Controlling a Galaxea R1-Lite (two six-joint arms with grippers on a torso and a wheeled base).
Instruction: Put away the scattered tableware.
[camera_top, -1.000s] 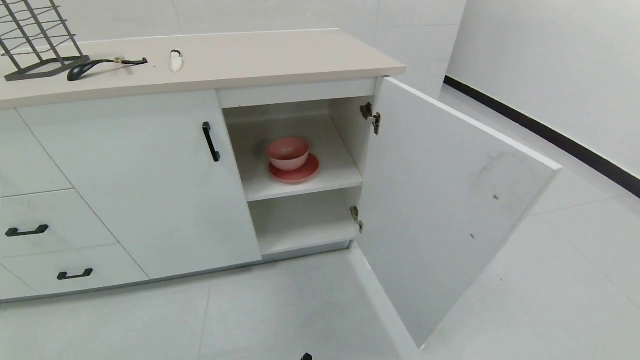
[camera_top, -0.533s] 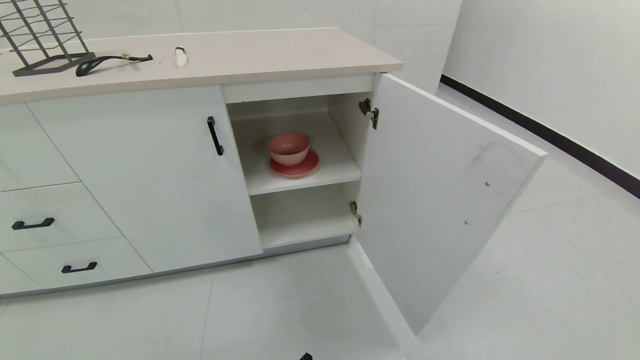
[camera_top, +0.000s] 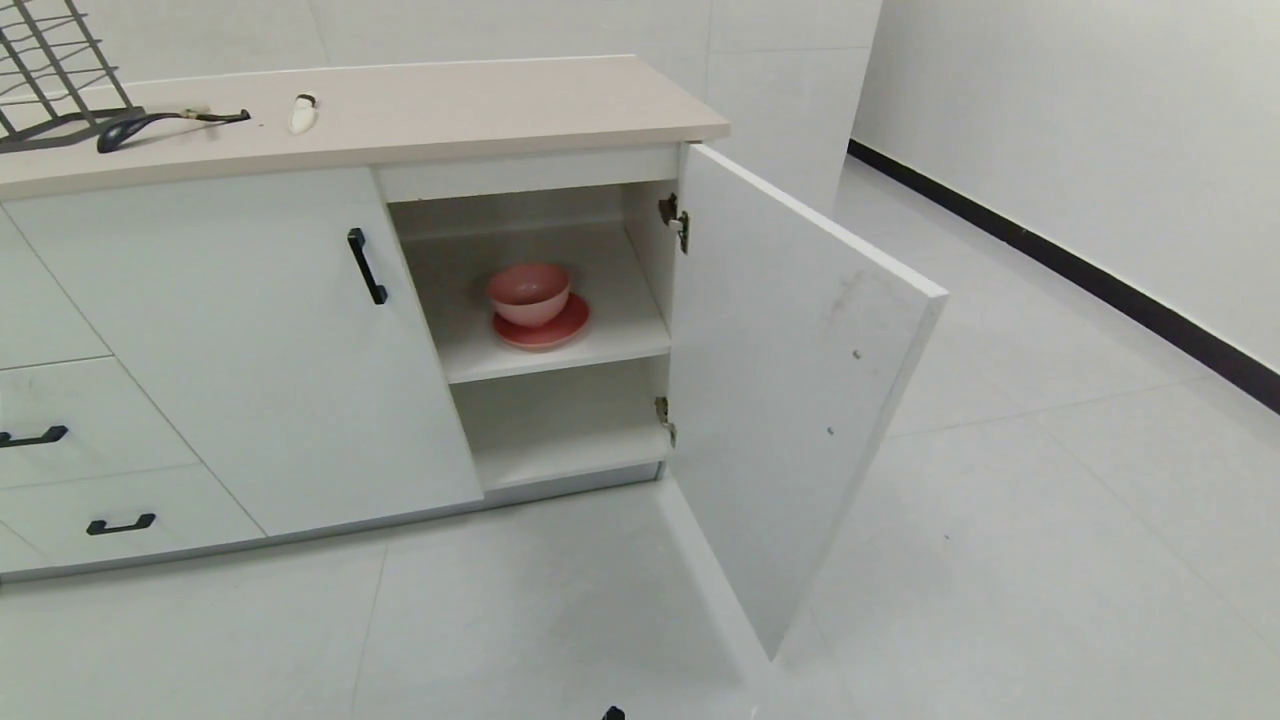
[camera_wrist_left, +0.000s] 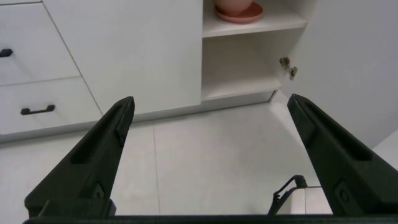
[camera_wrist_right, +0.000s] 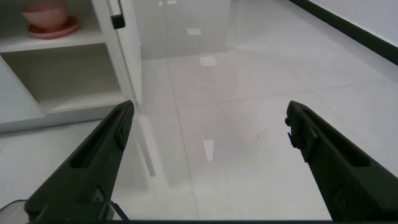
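Pink bowl (camera_top: 529, 293): stands upright in the middle of the pink plate, inside the open cabinet bay.
Pink plate (camera_top: 562, 334): lies flat on the upper shelf (camera_top: 625, 345), toward the shelf's front edge and well apart from both side walls.
Open door (camera_top: 790, 400): white, swung wide out from the bay on two metal hinges, its inner face turned toward the shelves.
Shut door (camera_top: 250, 340): white, on the left of the bay, with a vertical black handle (camera_top: 366, 266) near the edge beside the opening.
Drawers (camera_top: 130, 490): white, left of the shut door, each with a horizontal black handle.
Countertop (camera_top: 480, 100): beige and above the cabinet; a black spoon (camera_top: 150, 122) lies on it just beside the foot of a dark wire rack (camera_top: 50, 70). A small white item (camera_top: 303, 113) lies near the tip of the spoon's handle, not touching it.
Left gripper (camera_wrist_left: 211, 168): black fingers spread wide with nothing between them, above the pale tiled floor (camera_wrist_left: 211, 143) in front of the cabinet, well apart from the bowl and plate.
Right gripper (camera_wrist_right: 208, 165): fingers likewise spread wide and holding nothing, above the floor near the open door's edge, well apart from the shelves.
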